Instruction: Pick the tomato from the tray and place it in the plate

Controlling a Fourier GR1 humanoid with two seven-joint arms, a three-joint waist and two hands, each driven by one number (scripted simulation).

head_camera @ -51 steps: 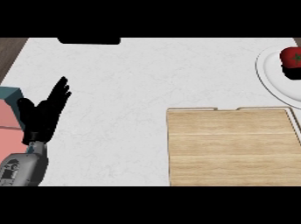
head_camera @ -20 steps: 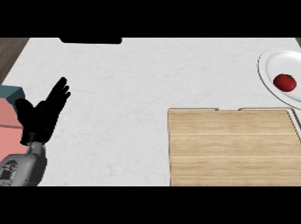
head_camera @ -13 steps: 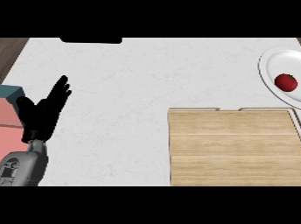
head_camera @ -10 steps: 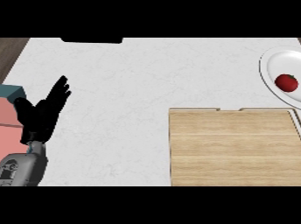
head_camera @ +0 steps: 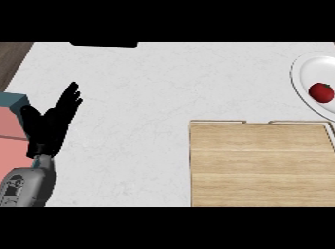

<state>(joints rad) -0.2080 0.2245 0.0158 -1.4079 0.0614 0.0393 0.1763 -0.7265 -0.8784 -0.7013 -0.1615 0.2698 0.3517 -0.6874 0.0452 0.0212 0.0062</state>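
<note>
The tomato [head_camera: 322, 92] already sits on the plate [head_camera: 308, 68]: small, light, smooth, soft-skinned, so cup its sides if you regrasp; your left hand [head_camera: 52, 121] rests open, holding nothing.

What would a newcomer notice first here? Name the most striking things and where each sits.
The red tomato stands out most, lying on the white plate at the counter's far right. Next comes the empty wooden tray at the lower right. At the left, the black left robot hand rests open with its fingers up, beside a pink and teal box.
</note>
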